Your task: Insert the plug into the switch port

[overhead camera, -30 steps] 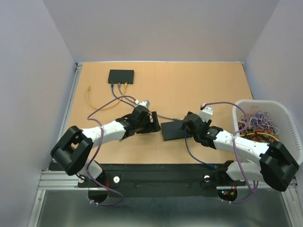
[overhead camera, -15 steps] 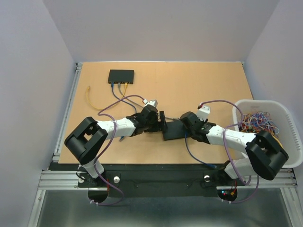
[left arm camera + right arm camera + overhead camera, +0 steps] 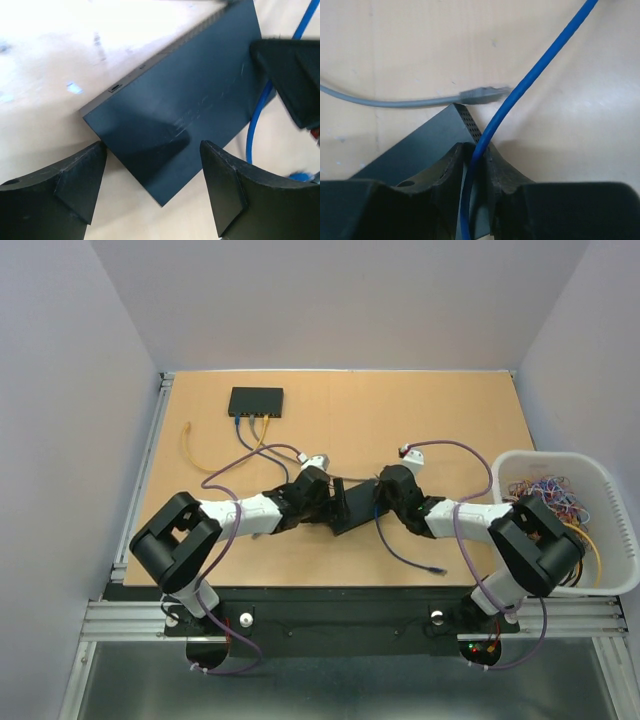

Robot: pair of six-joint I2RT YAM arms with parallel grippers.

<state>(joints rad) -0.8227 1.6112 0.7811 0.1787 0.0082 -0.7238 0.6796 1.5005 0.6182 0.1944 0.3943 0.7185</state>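
Both arms have closed in on the flat black network switch [image 3: 350,507] at the middle of the brown tabletop [image 3: 420,420]. The switch itself now sits skewed, where a second ago it lay squarer to the front edge.

The right gripper [image 3: 474,150] was off the switch's right side with jaws apart. Now it hangs over one corner of the switch, and its jaws have come together on the thin blue network cable [image 3: 540,65], which runs up between the fingers. We read this as a pinch partway along the cable, not on the plug.

The blue cable's plug [image 3: 437,568] lies loose on the table near the front edge, well apart from the switch. A grey cable plug [image 3: 484,93] lies just beside the same switch corner, ungripped. We cannot tell which of the two plugs is meant.

The left gripper [image 3: 152,160] has slid in from the left. Its jaws are spread wide, straddling the near corner of the switch, and we see no contact yet.

We judge insertion is not close. The left looks set to brace the switch, while the right likely has to draw the cable in or regrip nearer a plug. No port face shows clearly in the wrist views.
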